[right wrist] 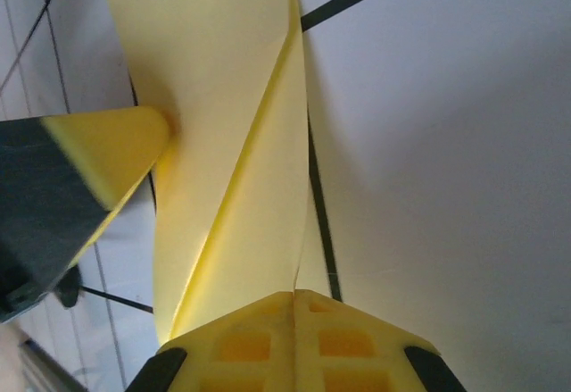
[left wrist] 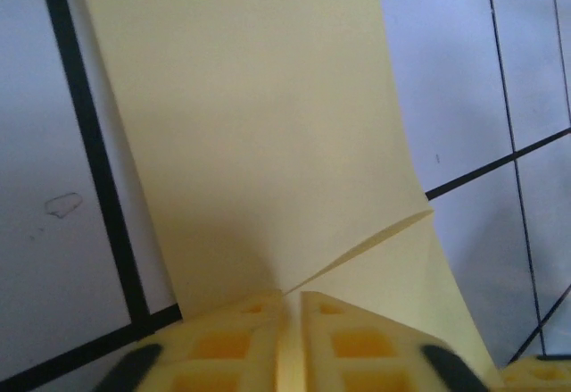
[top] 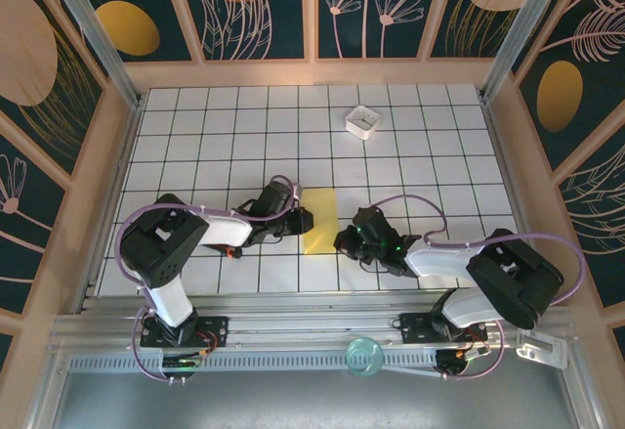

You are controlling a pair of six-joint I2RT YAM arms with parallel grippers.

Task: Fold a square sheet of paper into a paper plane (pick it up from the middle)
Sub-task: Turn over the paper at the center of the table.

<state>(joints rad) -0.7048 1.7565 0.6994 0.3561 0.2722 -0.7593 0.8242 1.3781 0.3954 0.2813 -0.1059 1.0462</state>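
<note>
A small white box (top: 363,121) sits open-topped near the far edge of the tabletop (top: 225,126), well apart from both arms, its inside showing thin dark marks. On the metal rail (top: 293,336) at the near edge rests a round, green-tinted clear dish (top: 364,354); what it holds cannot be made out. The yellow paper (top: 319,219) lies in the middle of the near half of the tabletop, between the two arms, folded into a narrow upright strip with layers showing. The left tool (top: 305,220) meets the strip's left edge. In the left wrist view the paper (left wrist: 268,124) runs down into the thin slit of the left tool (left wrist: 292,296), with a raised flap beside it; whether that tool pinches the paper or merely touches it cannot be told. The right tool (top: 344,241) sits at the strip's near right corner. In the right wrist view the right tool (right wrist: 294,296) is closed, fingers together on the paper's (right wrist: 223,97) near edge, and a finger (right wrist: 107,146) of the left tool touches the far side. The tabletop is white with a black grid, framed in pale wood, with dark teal walls (top: 254,9) bearing pale plant shapes and golden ovals.
</note>
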